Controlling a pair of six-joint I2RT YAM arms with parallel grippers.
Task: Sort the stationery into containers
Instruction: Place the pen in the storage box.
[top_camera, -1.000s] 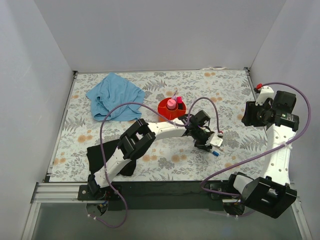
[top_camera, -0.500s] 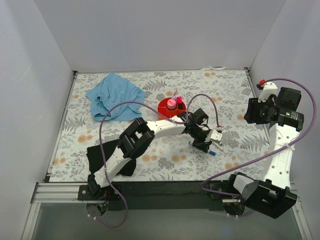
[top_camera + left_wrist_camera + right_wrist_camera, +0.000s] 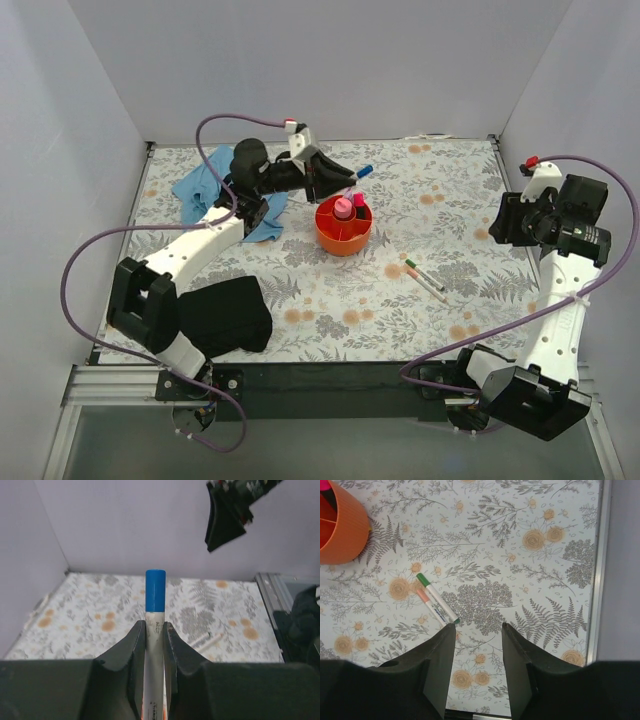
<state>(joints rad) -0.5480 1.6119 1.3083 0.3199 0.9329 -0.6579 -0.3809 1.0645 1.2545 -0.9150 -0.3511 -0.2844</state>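
Left hand (image 3: pixel 155 630) is clamped on the blue marker (image 3: pixel 155 590), held up in the air near the bowl (image 3: pixel 340 244). Right hand (image 3: pixel 479 635) is apart and empty, over two markers (image 3: pixel 436 602) on the table (image 3: pixel 545 580). The blue marker is long, so a sloppy drop could clip the bowl's edge and bounce out.

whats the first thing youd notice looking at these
The left hand grips a blue-capped marker, held up at the far side of the orange bowl in the middle of the table. To the bowl's right, a green-capped marker and a second marker lie side by side on the floral table.
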